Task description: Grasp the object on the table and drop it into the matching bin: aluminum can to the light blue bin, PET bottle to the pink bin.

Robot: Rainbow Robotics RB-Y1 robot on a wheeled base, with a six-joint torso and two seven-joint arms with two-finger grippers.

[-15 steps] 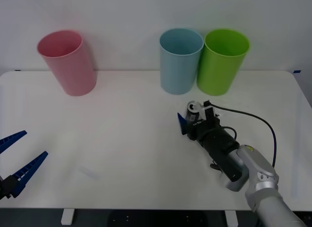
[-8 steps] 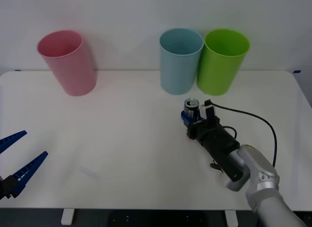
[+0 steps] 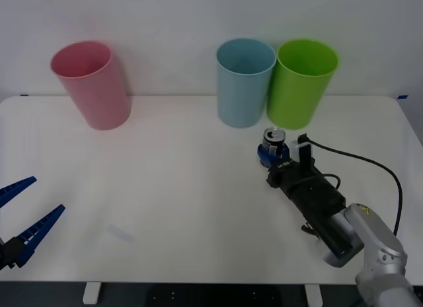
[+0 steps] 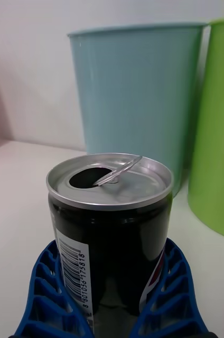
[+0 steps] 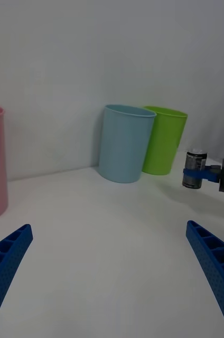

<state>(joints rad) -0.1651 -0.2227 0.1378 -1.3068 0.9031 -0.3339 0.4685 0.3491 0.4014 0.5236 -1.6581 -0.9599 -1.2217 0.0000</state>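
Three tall round bins stand along the table's (image 3: 165, 188) far edge: one pink bin (image 3: 91, 84) well to the left of the light blue bin (image 3: 245, 81), and one lime green bin (image 3: 302, 82) touching it on the right. One aluminum can (image 3: 271, 143) is just in front of the light blue bin. Two grippers show, the right gripper (image 3: 269, 154) at that can and the left gripper (image 3: 23, 208) far to the bin's front left.

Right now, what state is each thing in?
aluminum can: upright, top opened, gripped, lifted off the table in the left wrist view.
right gripper: shut on the can.
left gripper: open, idle over the table's near left edge.
light blue bin: upright, open.
pink bin: upright, open.
green bin: upright, open.
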